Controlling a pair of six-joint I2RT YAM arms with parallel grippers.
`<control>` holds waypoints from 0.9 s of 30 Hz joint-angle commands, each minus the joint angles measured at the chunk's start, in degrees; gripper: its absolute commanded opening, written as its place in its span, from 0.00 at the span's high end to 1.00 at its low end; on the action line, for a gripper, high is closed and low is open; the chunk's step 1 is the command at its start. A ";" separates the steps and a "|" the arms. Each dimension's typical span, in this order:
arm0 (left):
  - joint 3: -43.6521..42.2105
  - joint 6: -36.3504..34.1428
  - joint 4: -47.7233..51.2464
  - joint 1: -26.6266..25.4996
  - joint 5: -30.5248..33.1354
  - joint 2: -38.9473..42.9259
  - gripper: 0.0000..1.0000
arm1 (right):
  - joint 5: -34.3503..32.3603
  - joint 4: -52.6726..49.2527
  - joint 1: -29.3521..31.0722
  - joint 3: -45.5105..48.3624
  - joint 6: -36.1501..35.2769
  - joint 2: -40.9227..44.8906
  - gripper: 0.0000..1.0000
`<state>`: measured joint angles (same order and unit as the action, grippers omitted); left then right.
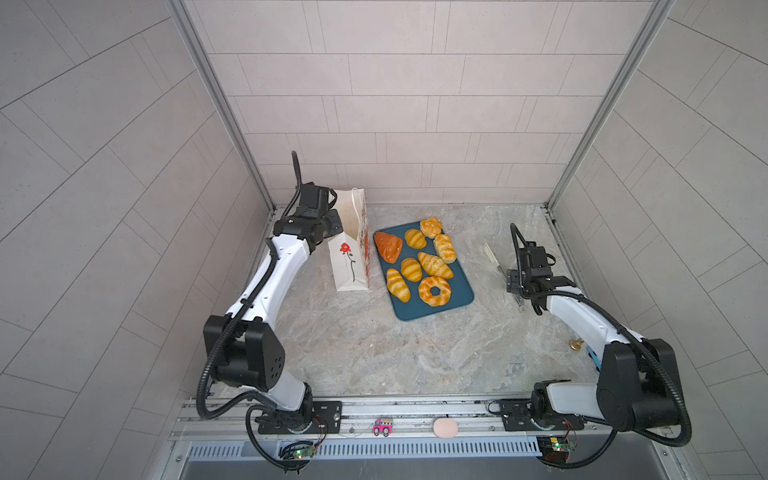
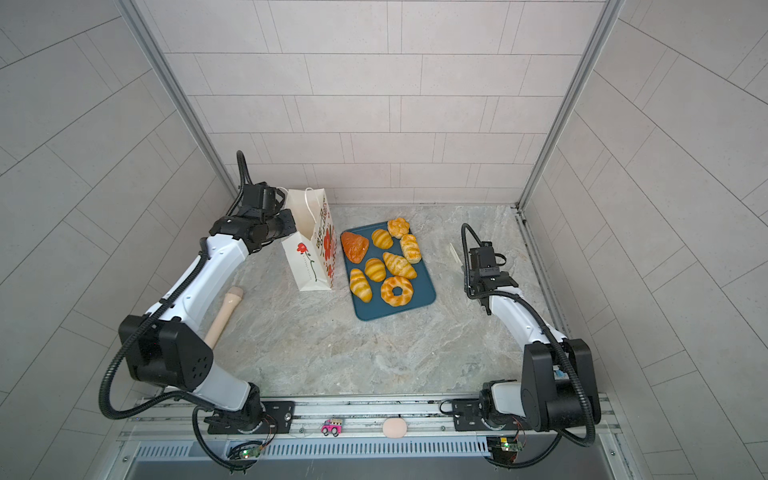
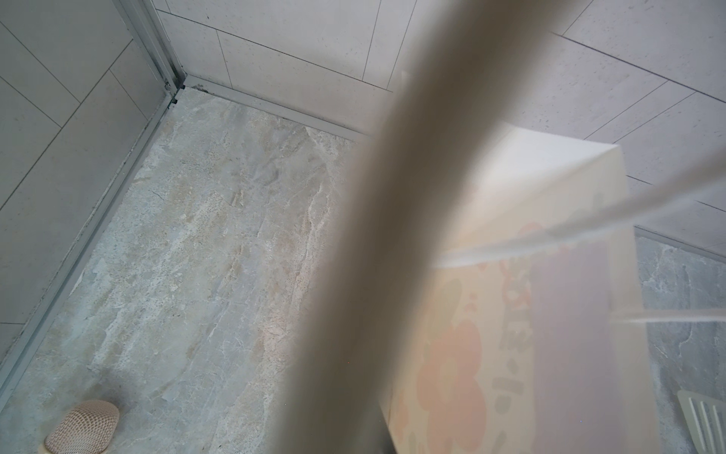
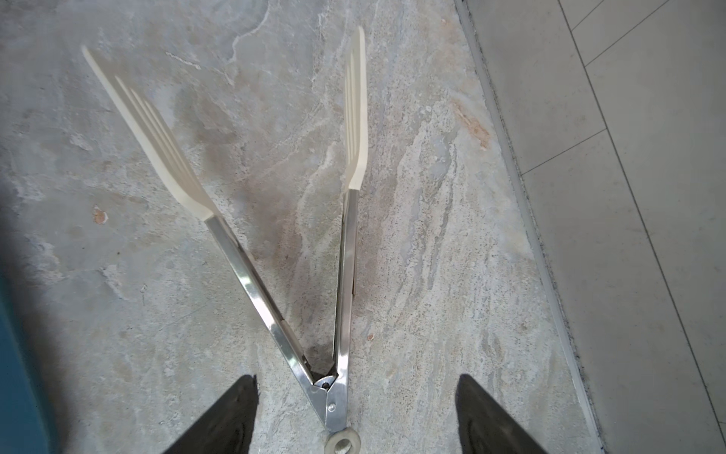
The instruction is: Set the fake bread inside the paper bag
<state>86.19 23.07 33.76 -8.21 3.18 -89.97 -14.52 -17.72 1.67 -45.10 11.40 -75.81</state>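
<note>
The fake bread lies on a dark-blue tray (image 1: pixel 457 305): a reddish triangular loaf (image 1: pixel 388 246), striped rolls (image 1: pixel 414 238), a knobbly bun (image 1: pixel 430 227), a croissant (image 1: pixel 434 264) and a ring doughnut (image 1: pixel 434 290). Left of the tray, the white paper bag (image 1: pixel 349 266) with the red flower stands upright with its mouth open. My left gripper (image 1: pixel 336 222) is shut on the rim of the bag's left wall. In the left wrist view the bag's handle is a blur close to the lens. My right gripper (image 4: pixel 355 416) is open, low over the hinge of steel tongs (image 4: pixel 345 275), touching nothing.
The tongs (image 1: pixel 492 257) lie on the stone table right of the tray, near the right wall. A beige mesh-headed stick (image 2: pixel 224 316) lies beside the left arm. A pink toy car (image 1: pixel 382 427) and a beige oval (image 1: pixel 444 428) sit on the front rail.
</note>
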 commanded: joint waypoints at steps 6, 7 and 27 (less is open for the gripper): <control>-0.18 1.28 -0.44 0.41 -1.37 1.00 0.96 | 2.96 -1.51 -2.87 -2.50 0.26 -4.56 0.25; -0.41 1.45 -0.45 0.47 -1.55 1.55 0.94 | 4.05 -1.86 -3.62 -3.08 0.48 -5.60 0.27; -11.66 1.37 -4.09 0.82 4.84 18.75 0.12 | 6.55 -3.63 -6.20 -10.10 0.95 -17.20 0.44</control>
<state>76.58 24.69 31.38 -7.73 5.48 -74.56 -7.81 -19.99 -4.19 -53.60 11.86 -91.83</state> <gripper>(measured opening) 0.865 0.572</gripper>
